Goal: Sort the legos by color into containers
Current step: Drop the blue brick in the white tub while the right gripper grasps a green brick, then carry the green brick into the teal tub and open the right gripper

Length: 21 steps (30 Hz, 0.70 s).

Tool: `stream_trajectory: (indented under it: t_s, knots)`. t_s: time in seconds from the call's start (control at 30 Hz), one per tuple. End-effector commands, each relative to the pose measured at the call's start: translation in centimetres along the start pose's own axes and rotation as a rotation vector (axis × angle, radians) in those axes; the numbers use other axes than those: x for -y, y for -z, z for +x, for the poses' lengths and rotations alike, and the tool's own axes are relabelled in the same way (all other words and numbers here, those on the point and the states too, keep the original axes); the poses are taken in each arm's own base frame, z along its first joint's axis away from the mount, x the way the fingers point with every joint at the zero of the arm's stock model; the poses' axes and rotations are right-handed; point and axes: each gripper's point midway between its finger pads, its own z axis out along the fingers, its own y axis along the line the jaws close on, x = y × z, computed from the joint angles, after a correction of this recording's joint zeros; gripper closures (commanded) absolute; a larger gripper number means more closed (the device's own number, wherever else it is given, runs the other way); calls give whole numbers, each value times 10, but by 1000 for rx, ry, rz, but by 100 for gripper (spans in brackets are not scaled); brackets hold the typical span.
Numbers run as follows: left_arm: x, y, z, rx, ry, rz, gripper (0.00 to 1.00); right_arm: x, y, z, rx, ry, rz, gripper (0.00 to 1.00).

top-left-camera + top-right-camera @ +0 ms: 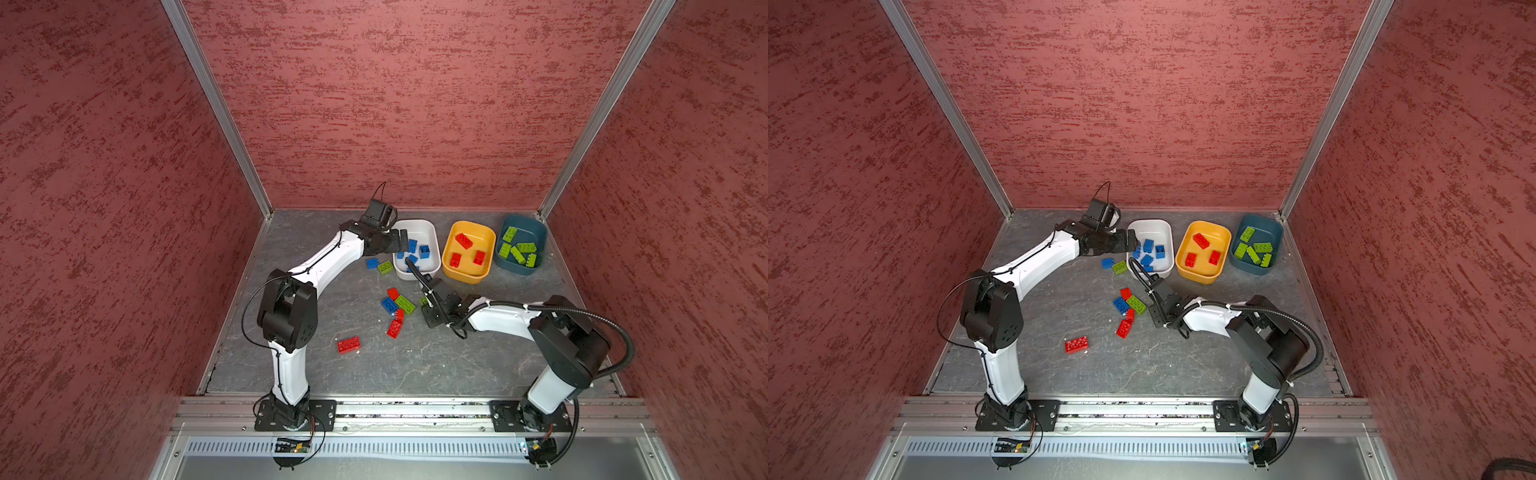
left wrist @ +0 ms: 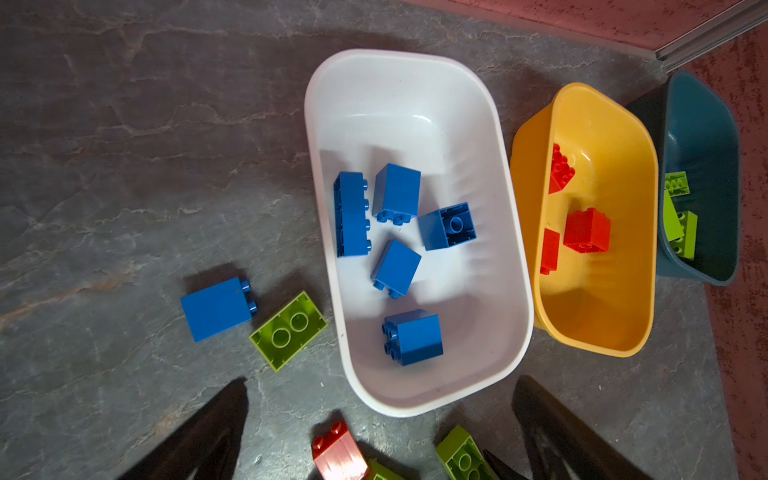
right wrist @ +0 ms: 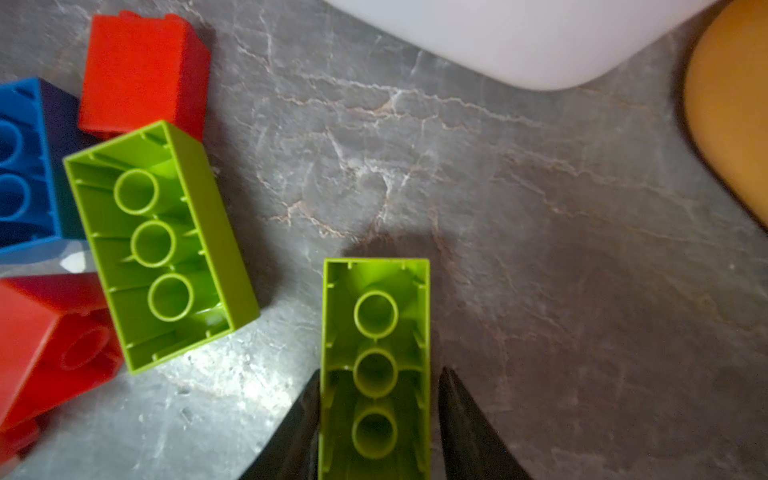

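Observation:
Three containers stand in a row at the back: a white tub [image 1: 417, 222] with several blue legos [image 2: 398, 191], a yellow-orange tub [image 1: 467, 275] with three red legos, and a teal tub [image 1: 537, 232] with several green legos. My left gripper [image 2: 380, 382] hangs open and empty over the white tub's near left edge, also seen in a top view [image 1: 401, 242]. My right gripper [image 3: 380, 372] is low over the table. It is closing onto the long sides of an upturned green lego [image 3: 376, 316] that rests there.
Left of the white tub lie a loose blue brick [image 1: 372, 263] and a green brick [image 1: 385, 267]. A cluster of red, blue and green bricks [image 1: 404, 304] sits mid-table beside my right gripper. A red oblong brick [image 1: 348, 344] lies alone nearer the front. Red walls enclose the table.

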Motion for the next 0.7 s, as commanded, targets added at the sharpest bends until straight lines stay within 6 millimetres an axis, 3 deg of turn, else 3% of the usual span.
stream_trajectory:
  t_s: [0.0,0.17,0.4,0.53,0.67]
  knots:
    - [2,8,-5,43,38,28,0,0,3,-8,22,36,14,62]
    - [-2,9,-1,43,53,19,0,-2,17,-17,80,95,-24,71]
    - [-8,14,1,60,60,4,0,39,49,-36,188,-1,1,76]
    - [-8,15,2,70,77,25,1,83,79,-55,312,-106,22,78]
    - [5,14,8,68,102,103,1,136,104,-77,443,-247,41,79]
